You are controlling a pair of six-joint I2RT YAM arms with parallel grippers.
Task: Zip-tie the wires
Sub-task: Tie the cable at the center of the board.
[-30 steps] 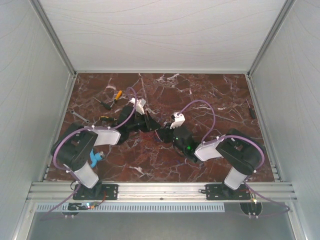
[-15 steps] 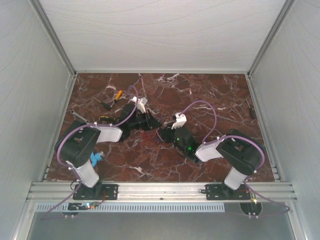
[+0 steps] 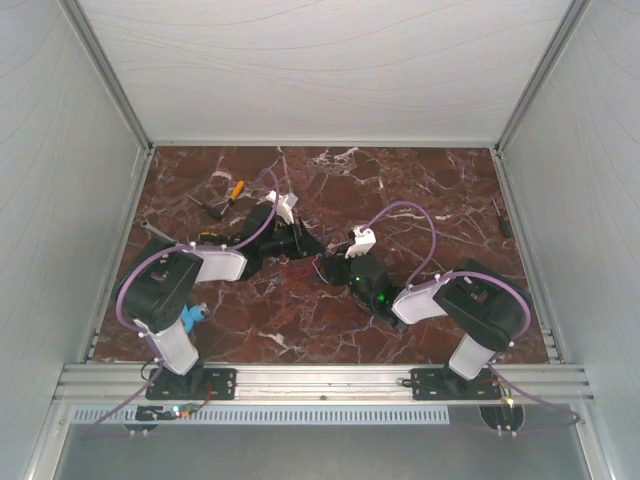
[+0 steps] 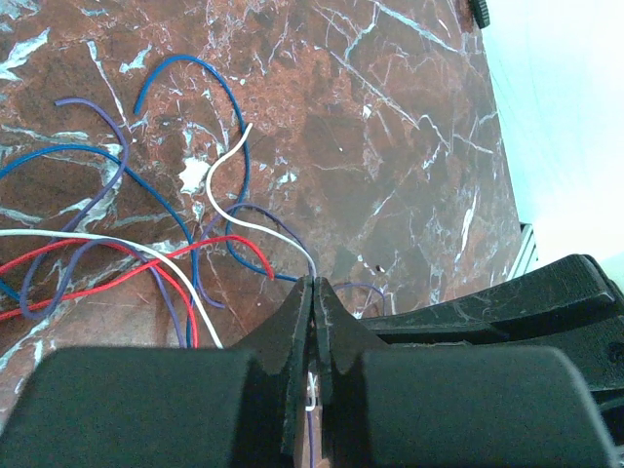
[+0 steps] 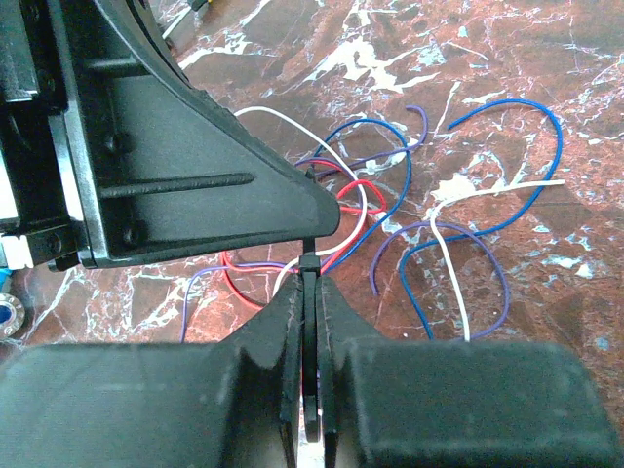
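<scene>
Wires [image 4: 185, 252] are found loose on the table [image 3: 420, 190] near its centre, spread toward 10 o'clock from the left gripper [image 4: 312, 285] in its wrist view. Its fingers are pressed together, and white and purple strands are seen entering between them. The right gripper [image 5: 308, 278] is clamped on a thin black strip [image 5: 309, 261], with the tangle at 1 o'clock.
</scene>
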